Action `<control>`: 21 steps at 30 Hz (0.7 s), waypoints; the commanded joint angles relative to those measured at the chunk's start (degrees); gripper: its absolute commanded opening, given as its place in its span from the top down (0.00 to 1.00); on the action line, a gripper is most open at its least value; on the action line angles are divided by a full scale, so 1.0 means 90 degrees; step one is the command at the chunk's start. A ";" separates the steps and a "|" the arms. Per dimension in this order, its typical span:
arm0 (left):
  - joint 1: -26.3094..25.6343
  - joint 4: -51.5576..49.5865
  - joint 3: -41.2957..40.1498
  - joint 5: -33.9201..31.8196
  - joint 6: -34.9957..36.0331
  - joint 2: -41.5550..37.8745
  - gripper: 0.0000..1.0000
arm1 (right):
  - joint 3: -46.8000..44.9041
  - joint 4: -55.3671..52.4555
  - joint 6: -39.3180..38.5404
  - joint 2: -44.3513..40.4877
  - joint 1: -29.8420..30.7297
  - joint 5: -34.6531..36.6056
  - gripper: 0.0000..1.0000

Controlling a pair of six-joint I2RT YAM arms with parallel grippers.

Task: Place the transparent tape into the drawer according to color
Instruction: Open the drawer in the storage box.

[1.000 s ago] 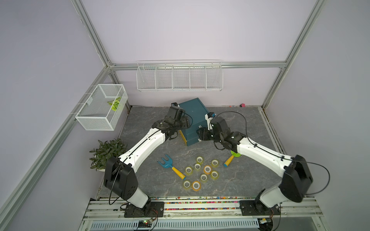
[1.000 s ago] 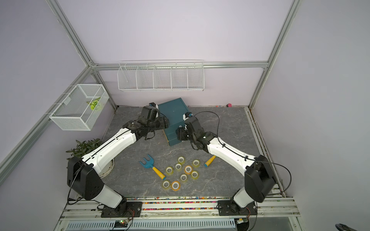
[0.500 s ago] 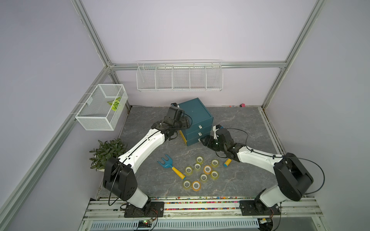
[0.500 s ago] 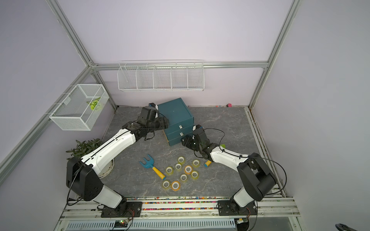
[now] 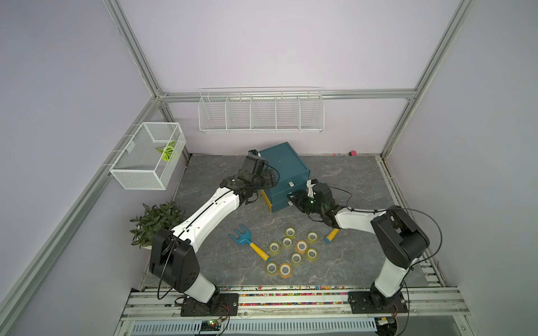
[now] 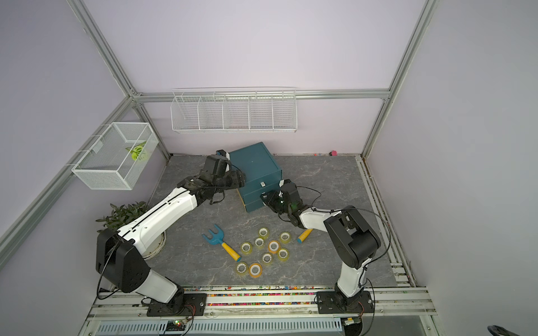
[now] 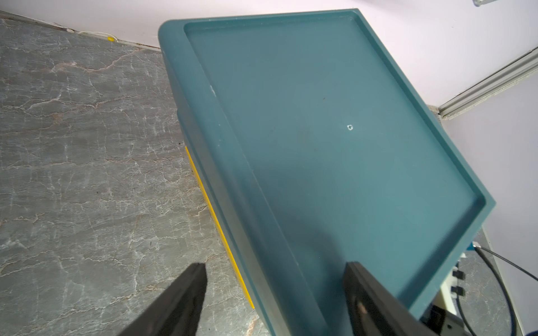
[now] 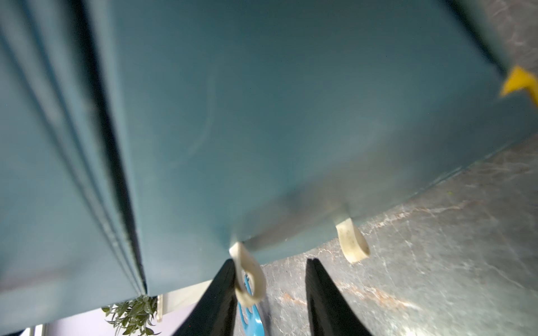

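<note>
Several transparent tape rolls (image 5: 292,250) (image 6: 263,250) lie flat on the floor in front of the teal drawer cabinet (image 5: 283,163) (image 6: 256,163); most are yellow-green, two are orange (image 5: 302,246). All drawers look closed. My right gripper (image 8: 270,260) (image 5: 292,197) is low at the drawer fronts, open, with a white loop handle (image 8: 250,279) between its fingers and against one of them. A second loop handle (image 8: 353,244) hangs beside it. My left gripper (image 7: 275,264) (image 5: 269,180) is open astride the cabinet's top left rim, one finger over the top, one beside the wall.
A blue toy fork with a yellow handle (image 5: 250,245) lies left of the rolls. Another yellow-handled tool (image 5: 332,235) pokes out under my right arm. A potted plant (image 5: 157,221) stands at the left. A wire basket (image 5: 145,160) and a wire shelf (image 5: 260,113) hang on the walls.
My right arm has dropped from the cabinet's upper front to low before the drawers, and its jaws have narrowed around a loop handle. The left arm has not moved.
</note>
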 commanded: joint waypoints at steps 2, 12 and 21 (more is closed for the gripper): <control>0.0020 -0.0337 -0.0150 0.0096 0.0083 0.0025 0.21 | 0.0061 0.0360 0.0099 0.0094 -0.0065 -0.0029 0.60; 0.0029 -0.0318 -0.0139 0.0129 0.0095 0.0067 0.21 | -0.0038 0.0267 -0.0083 -0.0169 -0.0165 0.0097 0.61; 0.0038 -0.0332 -0.0098 0.0145 0.0132 0.0104 0.21 | -0.0047 0.0349 -0.0107 -0.0126 -0.0207 0.0038 0.86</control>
